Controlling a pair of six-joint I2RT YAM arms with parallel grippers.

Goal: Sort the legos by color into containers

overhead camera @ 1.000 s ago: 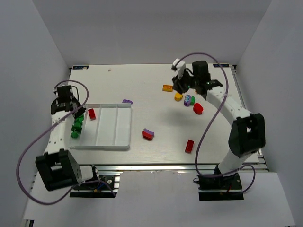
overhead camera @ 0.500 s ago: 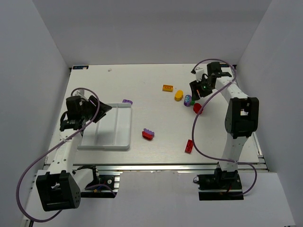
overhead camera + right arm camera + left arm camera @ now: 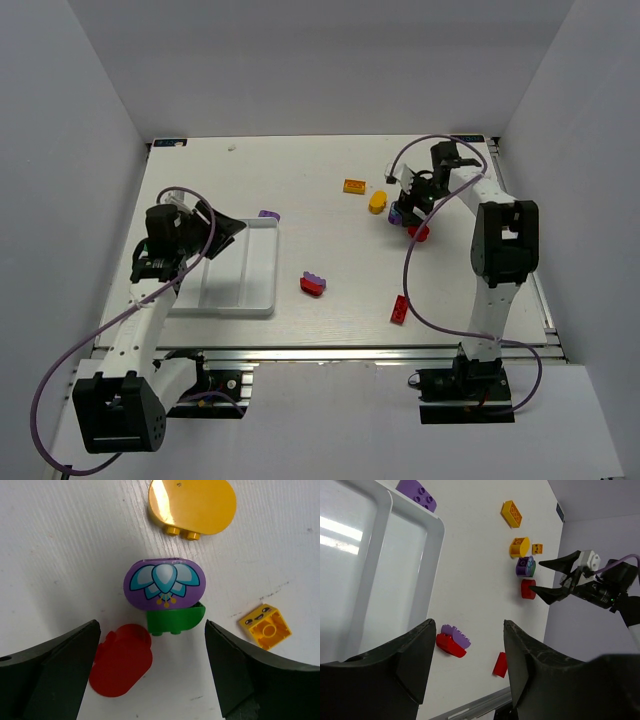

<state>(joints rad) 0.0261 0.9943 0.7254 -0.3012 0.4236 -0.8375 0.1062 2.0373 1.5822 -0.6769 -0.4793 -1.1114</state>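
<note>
The white tray [image 3: 257, 282] lies at the left, and its ridged rim [image 3: 433, 545] shows in the left wrist view. My left gripper [image 3: 228, 232] hangs open and empty above its far right part, fingers [image 3: 415, 660] spread. Loose legos lie to the right: a purple one [image 3: 268, 214] by the tray's corner, a red-and-purple pair [image 3: 313, 285], a red one [image 3: 400, 309], an orange one [image 3: 354, 186] and a yellow rounded one [image 3: 377, 202]. My right gripper [image 3: 152, 675] stands wide open over a purple flower piece [image 3: 164, 584], a green piece [image 3: 176, 618] and a red piece [image 3: 122, 661].
A small yellow face cube [image 3: 265, 625] lies just behind the green piece. My left arm [image 3: 160, 290] covers the tray's left side. White walls close in the table on the left, back and right.
My left gripper has opened and swung from the tray's left compartment to its far right part. My right gripper has opened wide and moved over the purple, green and red cluster.
</note>
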